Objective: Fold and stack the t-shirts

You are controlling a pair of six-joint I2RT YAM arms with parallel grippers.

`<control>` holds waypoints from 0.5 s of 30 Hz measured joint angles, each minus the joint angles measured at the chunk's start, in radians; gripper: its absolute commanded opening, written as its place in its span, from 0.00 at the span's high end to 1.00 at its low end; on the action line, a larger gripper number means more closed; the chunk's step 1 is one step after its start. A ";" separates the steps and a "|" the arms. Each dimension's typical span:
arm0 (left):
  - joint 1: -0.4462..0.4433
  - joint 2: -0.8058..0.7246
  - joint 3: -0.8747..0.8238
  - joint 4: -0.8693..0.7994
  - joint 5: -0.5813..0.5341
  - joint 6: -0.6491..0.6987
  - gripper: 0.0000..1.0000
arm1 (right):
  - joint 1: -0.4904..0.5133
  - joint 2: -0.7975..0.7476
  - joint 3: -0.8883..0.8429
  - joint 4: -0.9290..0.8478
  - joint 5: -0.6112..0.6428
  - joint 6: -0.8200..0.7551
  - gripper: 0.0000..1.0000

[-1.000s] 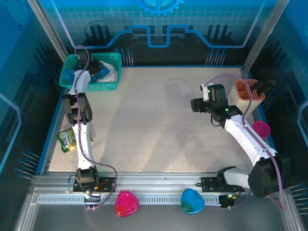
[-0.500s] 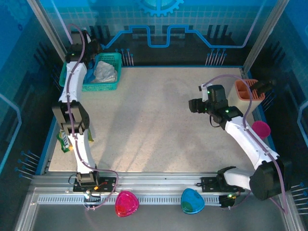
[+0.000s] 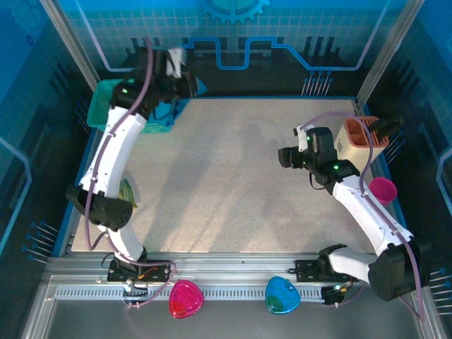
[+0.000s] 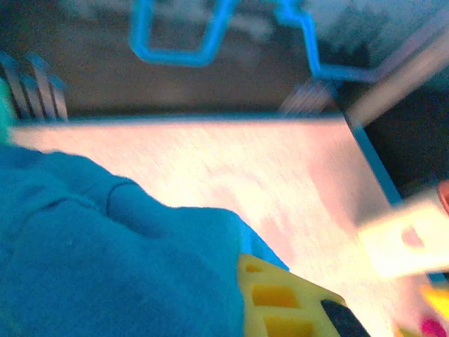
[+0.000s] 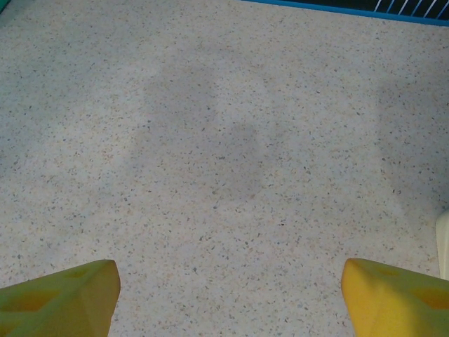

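One teal-blue t-shirt [image 4: 105, 246] in left jaws near green basket [image 3: 99, 106], right jaws wide

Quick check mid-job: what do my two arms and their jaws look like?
Both the left arm and right arm have white links with black joints, and a pale purple cable loops along each. A green light glows near the right wrist. The jaws are yellow blocky plastic with square hollows.

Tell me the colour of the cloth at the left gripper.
Plain teal-blue; the t-shirt shows best in the left wrist view.
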 measured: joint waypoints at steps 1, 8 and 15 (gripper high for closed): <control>-0.039 -0.017 -0.038 -0.005 0.001 0.000 1.00 | 0.000 0.000 -0.004 0.002 0.000 0.000 0.16; -0.299 -0.047 -0.274 -0.001 0.000 -0.018 1.00 | 0.000 0.000 -0.011 0.002 -0.009 0.000 0.15; -0.446 0.034 -0.430 0.142 0.008 -0.084 0.97 | 0.000 0.000 -0.011 -0.013 -0.007 0.001 0.13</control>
